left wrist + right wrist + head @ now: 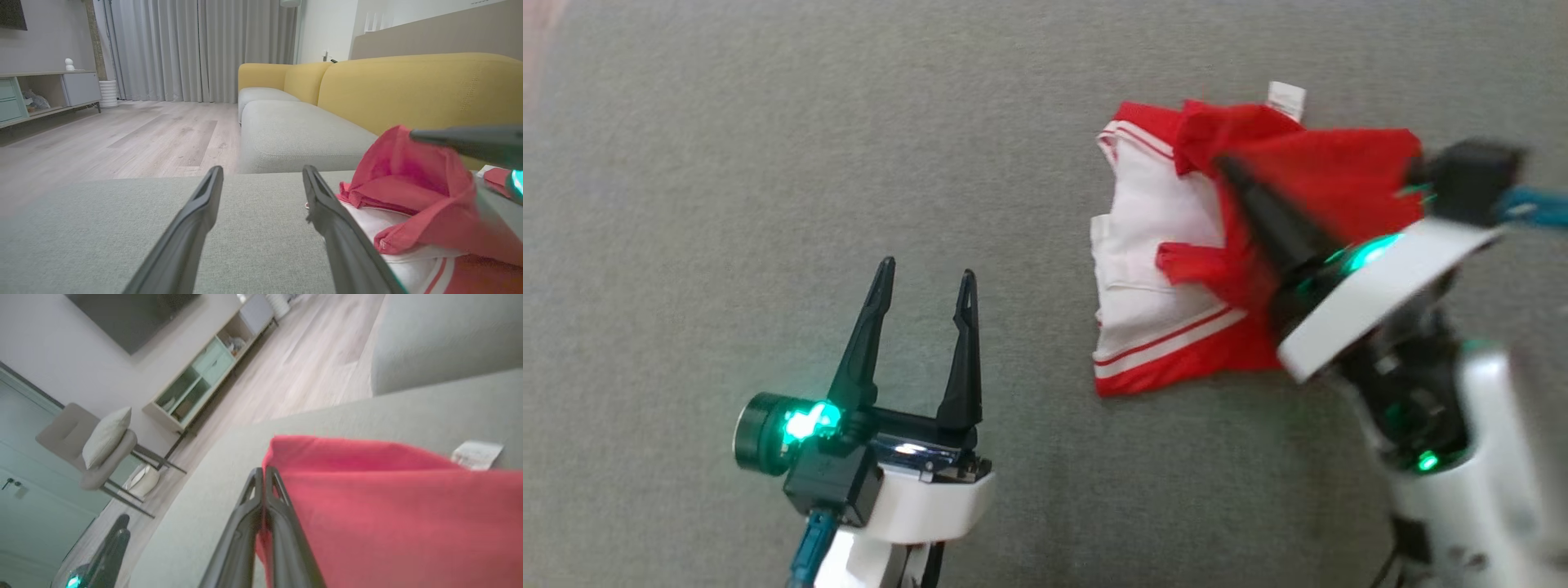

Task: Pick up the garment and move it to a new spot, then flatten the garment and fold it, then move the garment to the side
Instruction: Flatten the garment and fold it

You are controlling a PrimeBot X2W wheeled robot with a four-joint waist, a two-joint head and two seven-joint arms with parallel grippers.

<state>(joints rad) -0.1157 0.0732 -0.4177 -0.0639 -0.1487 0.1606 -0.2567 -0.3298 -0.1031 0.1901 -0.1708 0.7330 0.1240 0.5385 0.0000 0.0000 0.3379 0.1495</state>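
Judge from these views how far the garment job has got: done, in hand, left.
Done: the right jaws are shut on a red fold of the garment. In hand: the folding; that fold is raised, the rest lies partly folded on the grey cushion. Left: finishing the fold, setting aside. The left jaws stand open, apart from it.

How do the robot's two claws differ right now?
The left gripper stands open and empty; the right gripper is shut on the red-and-white garment. The left gripper sits apart from the garment; the right gripper holds a red fold raised. Both have long dark fingers.
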